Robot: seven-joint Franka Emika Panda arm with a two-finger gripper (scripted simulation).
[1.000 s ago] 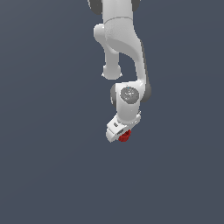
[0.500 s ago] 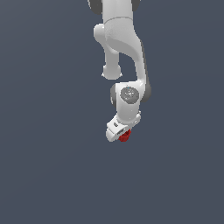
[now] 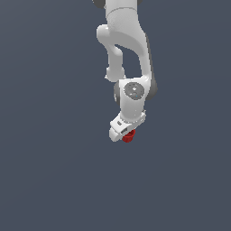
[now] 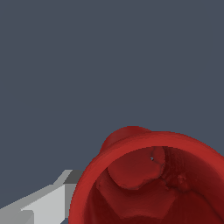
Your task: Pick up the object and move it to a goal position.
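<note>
Closest to the wrist camera, the red cup (image 4: 153,179) fills the lower part of the wrist view, its open mouth turned toward the lens so that the rounded rim and the lumpy red inside are plain to see. Just beside it, touching its rim, a grey-white finger (image 4: 43,208) of the gripper shows as a blocky bar. Only this one finger is in sight there; the other is out of frame.

In the exterior view the cup (image 3: 128,136) is a small red shape peeking out from under the white gripper (image 3: 125,133), tucked against its lower edge and narrower than the gripper body. The cup sits at the gripper's tip with flat grey all around it and nothing visible underneath. The jaws appear clamped on the cup, though the fingertips themselves are too small to make out in that view.

Farther back, the white arm (image 3: 131,49) rises from the gripper through a round wrist joint (image 3: 134,90) and bends up toward the top of the exterior view. Behind everything lies a plain dark grey background (image 3: 45,158).
</note>
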